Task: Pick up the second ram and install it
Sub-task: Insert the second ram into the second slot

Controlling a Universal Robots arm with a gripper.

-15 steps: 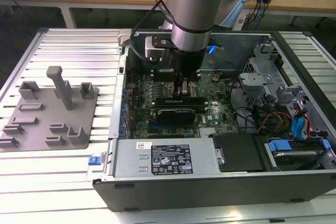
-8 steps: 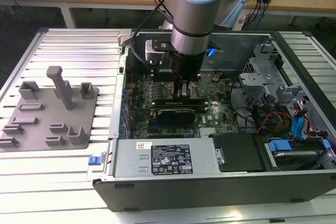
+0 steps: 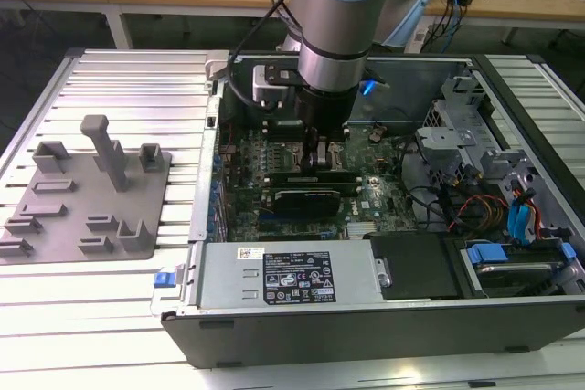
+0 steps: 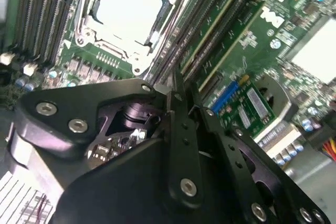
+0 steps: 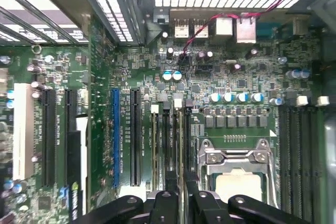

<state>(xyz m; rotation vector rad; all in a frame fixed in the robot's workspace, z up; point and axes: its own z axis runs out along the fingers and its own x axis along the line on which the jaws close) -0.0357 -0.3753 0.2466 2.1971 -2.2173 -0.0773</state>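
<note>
- 2 fingers of the gripper (image 4: 181,90) sit nearly closed, pinching the second ram (image 4: 210,51) on edge.
- The second ram lies in a memory slot (image 5: 170,145) directly beneath the fingertips, just beside the CPU socket (image 5: 236,174).

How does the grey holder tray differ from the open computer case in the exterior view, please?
The grey holder tray is light, shallow and smaller, with upright posts; the computer case is dark, deep and much larger. The tray's holders look empty, while the case holds a motherboard. The arm reaches into the case, not toward the tray. Both lie on the slatted table.
</note>
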